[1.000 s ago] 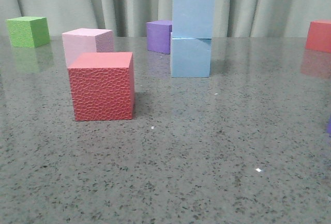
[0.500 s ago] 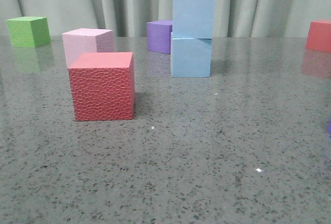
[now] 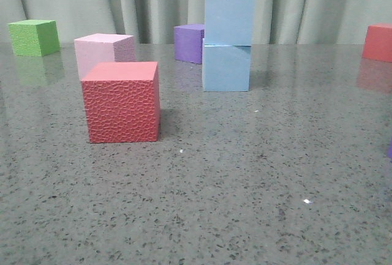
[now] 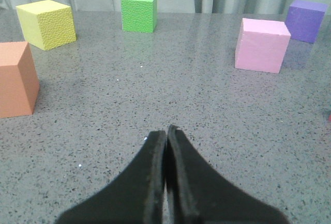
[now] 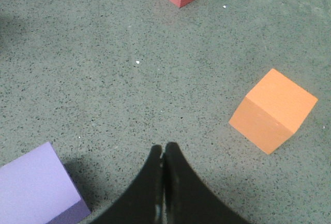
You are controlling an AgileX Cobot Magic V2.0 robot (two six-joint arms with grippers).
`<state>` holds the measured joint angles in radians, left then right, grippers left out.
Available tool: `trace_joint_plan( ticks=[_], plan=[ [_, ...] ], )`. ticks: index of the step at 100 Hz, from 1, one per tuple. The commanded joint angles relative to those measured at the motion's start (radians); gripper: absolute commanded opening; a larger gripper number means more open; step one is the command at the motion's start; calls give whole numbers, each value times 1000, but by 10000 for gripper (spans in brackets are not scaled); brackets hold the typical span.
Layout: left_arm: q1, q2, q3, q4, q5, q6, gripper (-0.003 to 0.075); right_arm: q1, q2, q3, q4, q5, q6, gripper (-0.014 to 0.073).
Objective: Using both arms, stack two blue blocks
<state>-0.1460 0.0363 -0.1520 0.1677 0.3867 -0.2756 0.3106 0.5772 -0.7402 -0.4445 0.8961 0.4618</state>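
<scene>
Upper blue block (image 3: 229, 18) sits squarely on lower blue block (image 3: 226, 67), just beside purple cube (image 3: 188, 43). Left gripper (image 4: 166, 133) clenched, empty. Right gripper (image 5: 164, 150) clenched, empty.

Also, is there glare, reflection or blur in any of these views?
Front view: the glossy table mirrors the green cube and far red cube faintly; everything sharp. Left wrist view: the closed left end effector looks soft; cubes clear. Right wrist view: even light, with a dark shadow beside the purple cube.
</scene>
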Motion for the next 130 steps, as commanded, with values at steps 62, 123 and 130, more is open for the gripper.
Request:
trace_joint_plan(
  ticks=[62, 123, 130],
  plan=[
    [54, -76, 148, 3, -335, 2, -19, -4, 1, -27, -29, -55, 2, -69],
    [54, -76, 180, 3, -411, 2, -19, -4, 1, -27, -29, -55, 2, -69],
    [54, -76, 180, 3, -411, 2, -19, -4, 1, -27, -29, -55, 2, -69]
  ],
)
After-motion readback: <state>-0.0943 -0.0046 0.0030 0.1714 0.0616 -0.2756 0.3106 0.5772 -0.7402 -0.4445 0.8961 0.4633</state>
